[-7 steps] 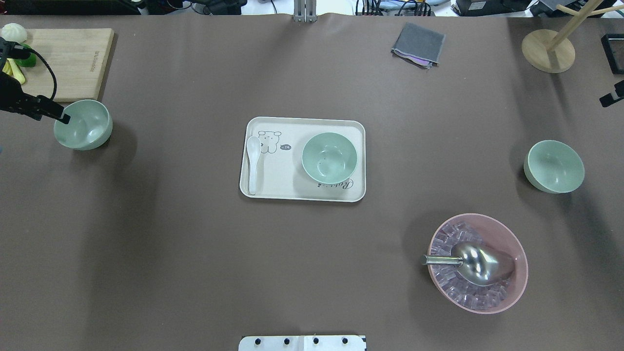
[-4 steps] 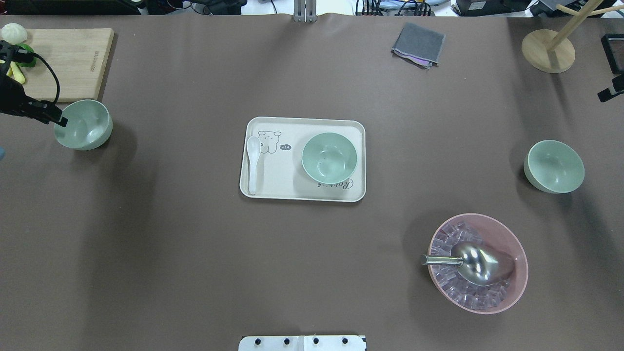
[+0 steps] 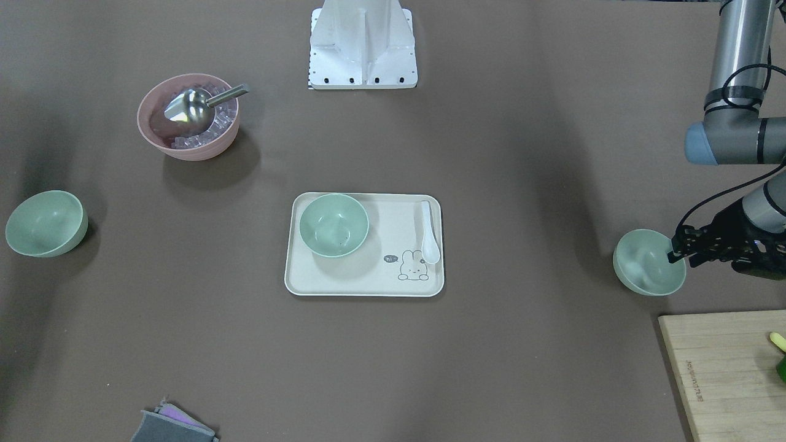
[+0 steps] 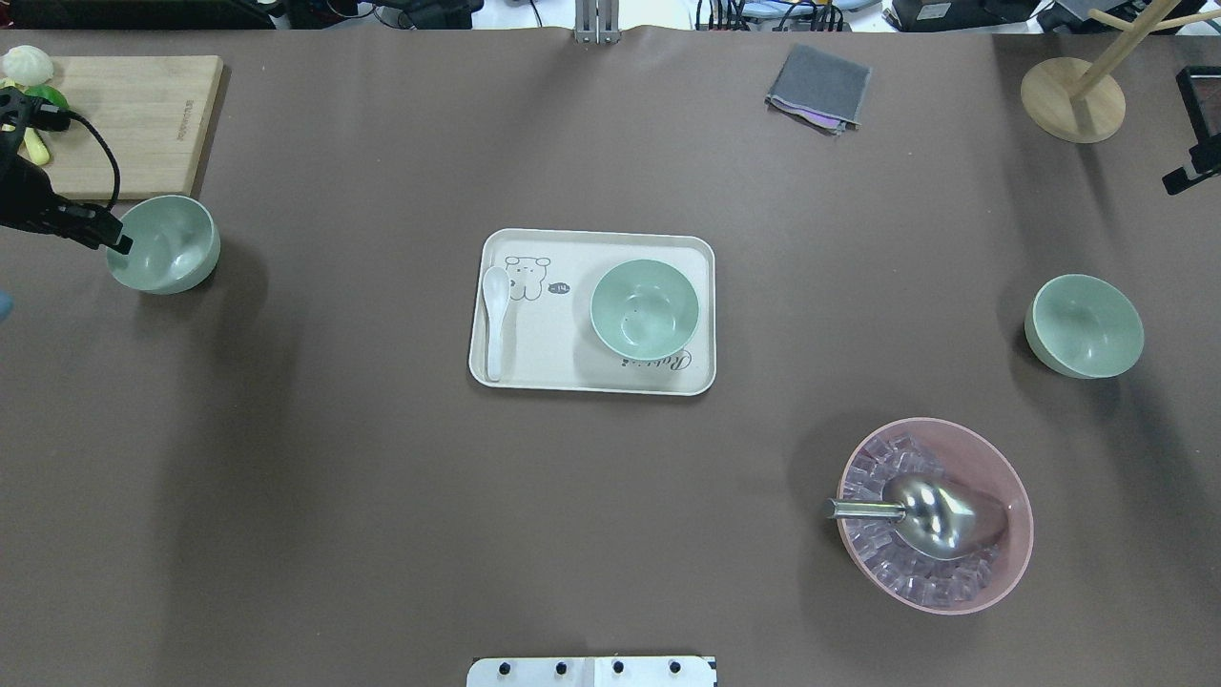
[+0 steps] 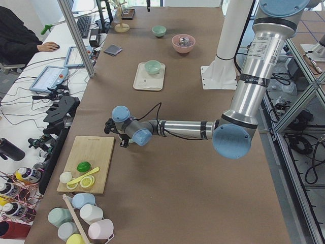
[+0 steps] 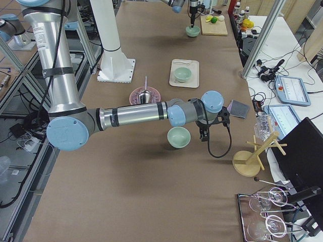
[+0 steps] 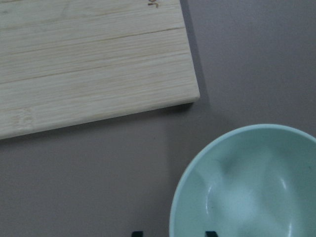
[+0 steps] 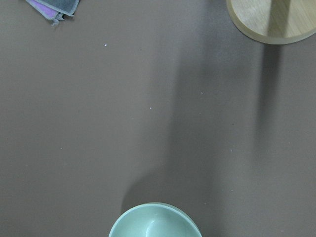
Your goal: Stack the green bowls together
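Three pale green bowls are on the table. The left bowl is by the cutting board, the middle bowl stands on the cream tray, and the right bowl sits alone. My left gripper is half open and closing at the left bowl's outer rim. In the left wrist view its two fingertips straddle that rim. My right gripper shows only partly at the right edge, beyond the right bowl. It is open. The right wrist view shows that bowl below it.
A white spoon lies on the tray. A pink ribbed bowl with ice and a metal scoop stands front right. A wooden cutting board, a grey cloth and a wooden stand are at the back.
My left gripper has moved slightly down at the left bowl's rim. My right gripper has drifted a little toward the far side. The bowls have not moved.
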{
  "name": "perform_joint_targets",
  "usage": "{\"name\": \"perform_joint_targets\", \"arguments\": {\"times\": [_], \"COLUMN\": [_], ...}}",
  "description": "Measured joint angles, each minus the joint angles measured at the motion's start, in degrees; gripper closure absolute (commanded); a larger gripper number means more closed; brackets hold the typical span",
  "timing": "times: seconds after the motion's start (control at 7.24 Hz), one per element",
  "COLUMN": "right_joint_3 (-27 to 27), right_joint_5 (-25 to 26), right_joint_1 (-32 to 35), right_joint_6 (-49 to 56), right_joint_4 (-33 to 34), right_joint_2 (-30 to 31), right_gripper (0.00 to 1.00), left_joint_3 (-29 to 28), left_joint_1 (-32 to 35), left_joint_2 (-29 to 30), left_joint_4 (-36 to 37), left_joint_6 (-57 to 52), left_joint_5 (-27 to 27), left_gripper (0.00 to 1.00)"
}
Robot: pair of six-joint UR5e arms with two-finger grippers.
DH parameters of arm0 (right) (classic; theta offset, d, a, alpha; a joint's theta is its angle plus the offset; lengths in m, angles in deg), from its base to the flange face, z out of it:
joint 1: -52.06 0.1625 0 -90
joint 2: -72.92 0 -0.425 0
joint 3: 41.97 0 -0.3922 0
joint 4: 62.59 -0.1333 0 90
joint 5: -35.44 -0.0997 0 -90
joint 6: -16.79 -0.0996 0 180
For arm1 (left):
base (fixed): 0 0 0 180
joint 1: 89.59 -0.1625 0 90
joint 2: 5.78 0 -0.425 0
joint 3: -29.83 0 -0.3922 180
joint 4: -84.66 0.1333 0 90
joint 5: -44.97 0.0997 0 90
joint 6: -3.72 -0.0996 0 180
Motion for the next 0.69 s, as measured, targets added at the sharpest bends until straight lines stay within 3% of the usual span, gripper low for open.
{"name": "perform_joint_targets", "arguments": {"times": [0.14, 0.69], "right_joint_3": [0.1, 0.1], "right_joint_5": [0.0, 1.8], "right_joint_1": [-0.1, -0.9], "right_joint_6": [-0.1, -2.5], "right_joint_4": [0.0, 0.1], "right_joint_2": [0.0, -0.1], "right_gripper": [0.0, 0.0], "left_joint_3": [-0.2, 1.0], "left_joint_1": [-0.1, 0.1], "left_joint_2": [0.0, -0.7], "left_joint_4": [-0.1, 0.1], "left_joint_6": [0.0, 0.0], "left_joint_5": [-0.1, -1.4], "left_gripper": [1.0, 1.0]}}
